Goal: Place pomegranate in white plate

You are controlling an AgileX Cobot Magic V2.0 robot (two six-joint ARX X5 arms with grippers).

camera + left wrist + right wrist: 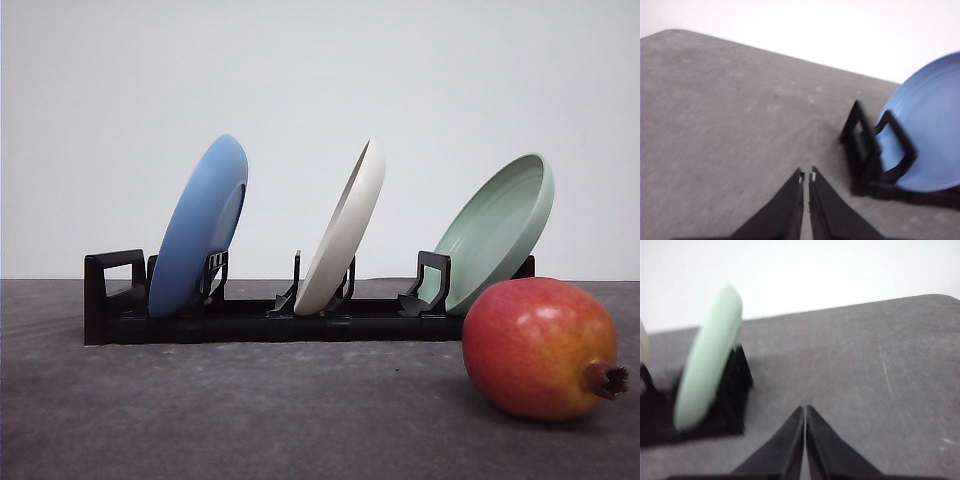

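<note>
We find the pomegranate (pixel 540 348) resting on the grey table (pixel 250 410) at the near right of the front view, its dried crown nub pointing right. It sits in front of the right end of a black rack (pixel 270 318) and is not touching any plate from what we can tell, though it overlaps the lower edge of the pale green plate (pixel 495 232) in the line of sight.

The rack holds three plates on edge, each leaning to the right: a blue plate (pixel 200 228) in the left slot, the white plate (pixel 345 228) in the middle slot, and the pale green plate in the right slot. The white plate stands tilted in the rack, well apart from the fruit.

In the left wrist view, we note the left pincer (pixel 806 176) with its fingertips nearly together, a thin slit between them, holding nothing, above bare table beside the rack end that carries the blue plate (pixel 930 130).

In the right wrist view, we note the right pincer (pixel 805 410) with its tips brought together, empty, over the table near the pale green plate (pixel 707 365) and its rack end (pixel 730 400). Both wrist views are blurred.
</note>
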